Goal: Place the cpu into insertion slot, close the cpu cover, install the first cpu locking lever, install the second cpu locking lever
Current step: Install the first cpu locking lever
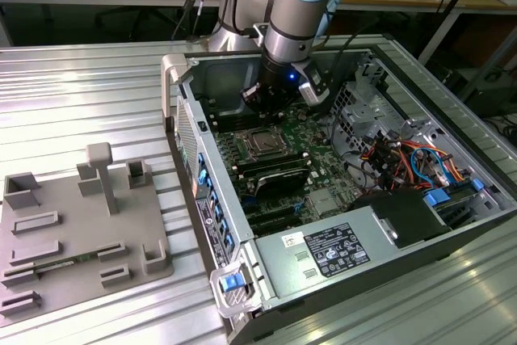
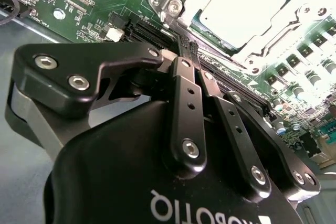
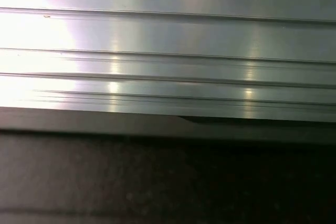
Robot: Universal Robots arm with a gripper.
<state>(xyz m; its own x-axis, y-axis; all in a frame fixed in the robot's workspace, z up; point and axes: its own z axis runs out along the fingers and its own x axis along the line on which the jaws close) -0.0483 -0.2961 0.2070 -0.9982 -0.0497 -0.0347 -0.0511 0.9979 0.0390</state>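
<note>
In the exterior view, the arm reaches down into an open computer case lying on its side on a ribbed metal table; the gripper hangs over the far part of the green motherboard, just beyond the insertion slot; the slot sits near the middle of the board, a square with its edges running along the board's own edges, neither side longer than the other; a pale square face shows inside its metal frame, and it lies flat, facing up out of the case; a grey fixture plate with raised blocks rests on the table well apart, toward the exterior view's left.

In the second wrist view, the gripper is seen from behind its black linkages; the two fingers stand pressed together at their tips, with no gap between them and nothing clamped; the tips hover just beside the socket, near a long black memory slot; the cpu lies flat in the insertion slot, its silver-grey face up and square to the frame; the cpu cover lies down around it, its window framing the chip; whether the locking levers are latched I cannot tell.

In the first wrist view, ribbed metal with bright reflections runs crosswise above a dark band.
</note>
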